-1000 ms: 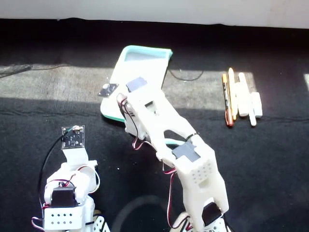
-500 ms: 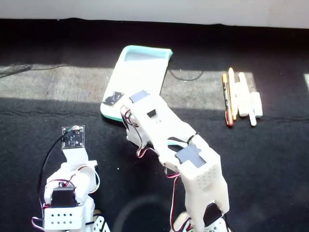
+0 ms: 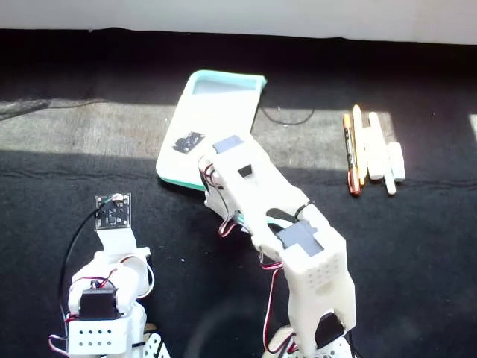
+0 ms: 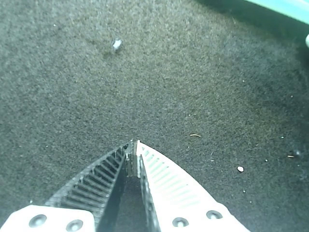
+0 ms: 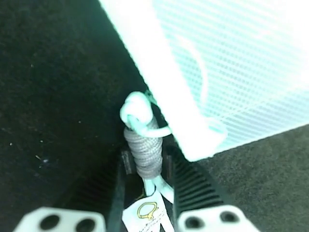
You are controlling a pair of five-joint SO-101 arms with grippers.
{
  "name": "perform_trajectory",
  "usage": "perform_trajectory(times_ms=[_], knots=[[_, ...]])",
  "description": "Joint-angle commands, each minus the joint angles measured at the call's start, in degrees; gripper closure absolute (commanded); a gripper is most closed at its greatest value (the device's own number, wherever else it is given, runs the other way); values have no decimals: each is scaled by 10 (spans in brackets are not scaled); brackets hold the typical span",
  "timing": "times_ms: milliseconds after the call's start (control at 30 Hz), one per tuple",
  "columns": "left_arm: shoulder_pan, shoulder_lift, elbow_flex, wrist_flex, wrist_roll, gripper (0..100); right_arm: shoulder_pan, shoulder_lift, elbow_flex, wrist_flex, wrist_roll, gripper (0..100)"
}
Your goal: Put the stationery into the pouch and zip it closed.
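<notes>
The white pouch (image 3: 212, 119) with teal trim lies flat at the table's middle back. My right arm (image 3: 257, 198) stretches over its near end. In the right wrist view my right gripper (image 5: 145, 157) is shut on the zipper's pull cord (image 5: 143, 140), a grey wrapped cord with a knot, right beside the pouch's mesh face (image 5: 231, 63). The stationery (image 3: 369, 153), an orange pen (image 3: 349, 156) and several pale sticks, lies in a row right of the pouch. My left gripper (image 4: 133, 146) is shut and empty above bare black cloth.
My left arm (image 3: 108, 287) sits folded at the near left corner, well away from the pouch. A thin black cable (image 3: 287, 119) lies between pouch and stationery. A sunlit band (image 3: 82, 130) crosses the black cloth (image 3: 417, 253).
My right arm has swung to the right along the pouch's near end, keeping hold of the zipper cord. The left arm, the pouch and the stationery have stayed in place.
</notes>
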State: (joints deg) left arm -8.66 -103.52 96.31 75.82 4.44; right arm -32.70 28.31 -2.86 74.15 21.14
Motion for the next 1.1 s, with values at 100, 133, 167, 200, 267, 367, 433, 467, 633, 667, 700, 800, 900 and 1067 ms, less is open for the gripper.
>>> perform_trajectory(times_ms=[100, 133, 167, 200, 267, 367, 433, 467, 633, 667, 700, 800, 900, 1067], knots=[[8, 0, 8, 0, 4, 989, 36, -162, 57, 37, -1, 994], [8, 0, 8, 0, 4, 989, 36, -206, 83, 38, -1, 994], [8, 0, 8, 0, 4, 989, 36, -251, 111, 39, -1, 994], [8, 0, 8, 0, 4, 989, 36, -299, 142, 38, -1, 994], [8, 0, 8, 0, 4, 989, 34, -391, 210, 20, -1, 994], [8, 0, 8, 0, 4, 989, 36, -499, 314, -36, -1, 994], [8, 0, 8, 0, 4, 989, 36, -547, 376, -71, -2, 994], [8, 0, 8, 0, 4, 989, 36, -563, 401, -78, -2, 994], [8, 0, 8, 0, 4, 989, 36, -636, 455, -50, -2, 994], [8, 0, 8, 0, 4, 989, 35, -654, 457, -37, -2, 994], [8, 0, 8, 0, 4, 989, 35, -672, 457, -29, -2, 994], [10, 0, 8, 0, 3, 989, 36, -727, 458, -19, -2, 994], [9, 0, 8, 0, 4, 989, 36, -765, 459, -17, -2, 994], [19, 0, 8, 0, 3, 989, 36, -778, 458, -17, -2, 994]])
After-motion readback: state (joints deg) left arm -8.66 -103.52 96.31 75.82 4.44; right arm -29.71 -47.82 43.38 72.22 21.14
